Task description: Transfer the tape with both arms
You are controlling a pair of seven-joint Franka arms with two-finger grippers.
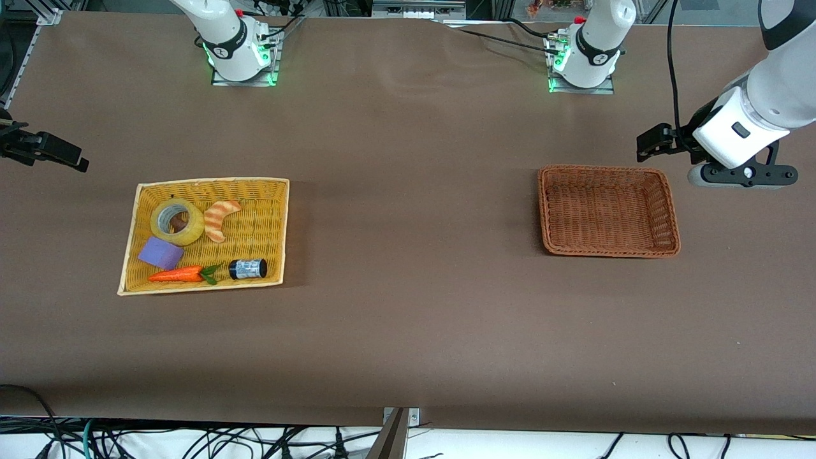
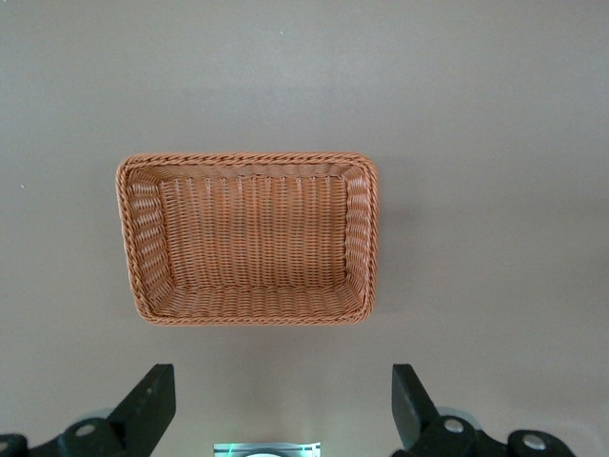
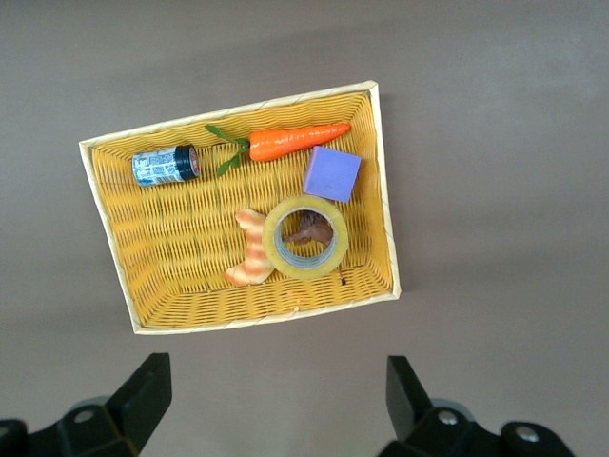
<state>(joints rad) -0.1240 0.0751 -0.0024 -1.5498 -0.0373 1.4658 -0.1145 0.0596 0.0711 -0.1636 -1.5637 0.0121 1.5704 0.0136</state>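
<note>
— Where are your end effectors, and how do the fingers stand?

— My left end effector (image 2: 279, 405) hangs in the air over the desk (image 1: 408, 306) at the left arm's end, just beside the brown basket (image 1: 670, 210). Its fingers (image 2: 152, 400) are spread wide apart, nothing between them. My right end effector (image 3: 276, 400) hangs over the desk at the right arm's end, near the yellow basket (image 1: 280, 223), and its fingers (image 3: 147, 395) are spread wide as well, gripping nothing.

— And the tape?

— The tape (image 1: 177, 221) lies flat in the yellow basket, in the part of it farther from the front camera, with its hole facing up. A striped croissant-shaped toy (image 1: 220, 218) touches its side. A purple block (image 1: 160, 253) sits just beside the roll, nearer to the front camera. Nearer still lie an orange carrot (image 1: 178, 275) with green leaves and a small black-capped bottle (image 1: 248, 268) on its side, the leaves pointing at the bottle.

— What about the brown basket?

— It stands well apart from the yellow one, toward the left arm's end of the desk, and holds nothing.
</note>
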